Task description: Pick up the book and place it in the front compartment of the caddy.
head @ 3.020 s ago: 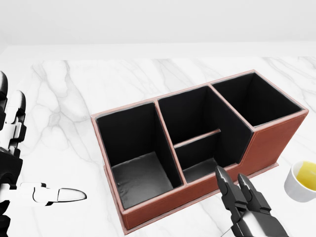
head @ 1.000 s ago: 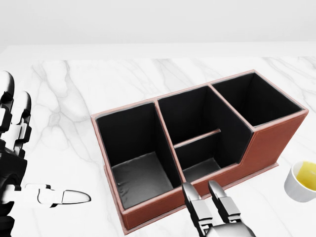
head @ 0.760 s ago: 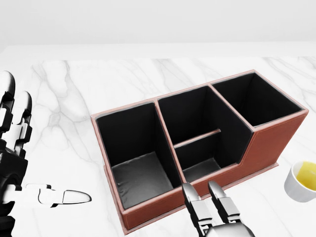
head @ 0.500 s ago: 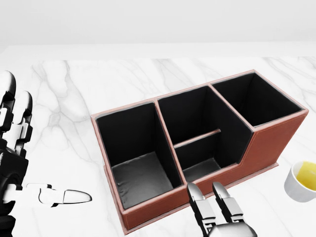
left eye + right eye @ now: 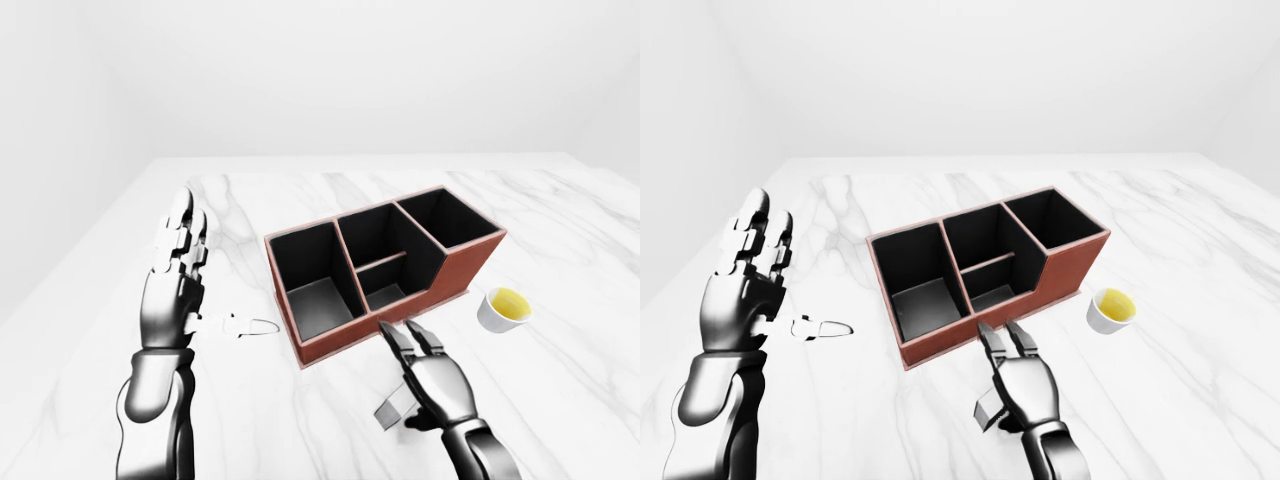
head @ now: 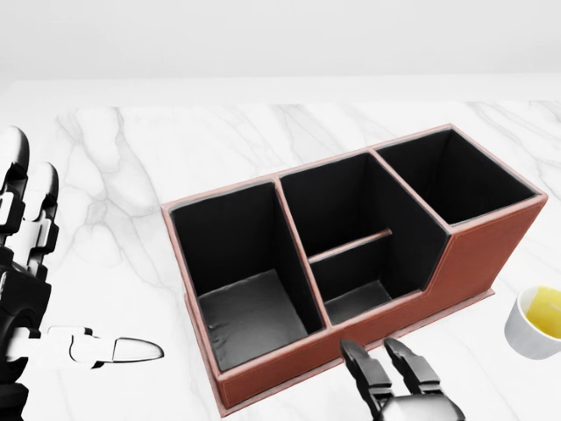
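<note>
The right hand (image 5: 437, 378) is held low over the marble bench (image 5: 600, 300), fingers stretched open toward the near wall of the brown caddy (image 5: 385, 268), while the left hand (image 5: 176, 275) is raised flat and open well off to the left. A small pale book lies under the right hand's fingers, with a small cup (image 5: 504, 308) of yellow stuff sitting right of the caddy.

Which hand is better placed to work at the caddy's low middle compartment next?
Right. The right hand sits just below the caddy wall by that compartment; the left hand is raised well off to the view's left.
</note>
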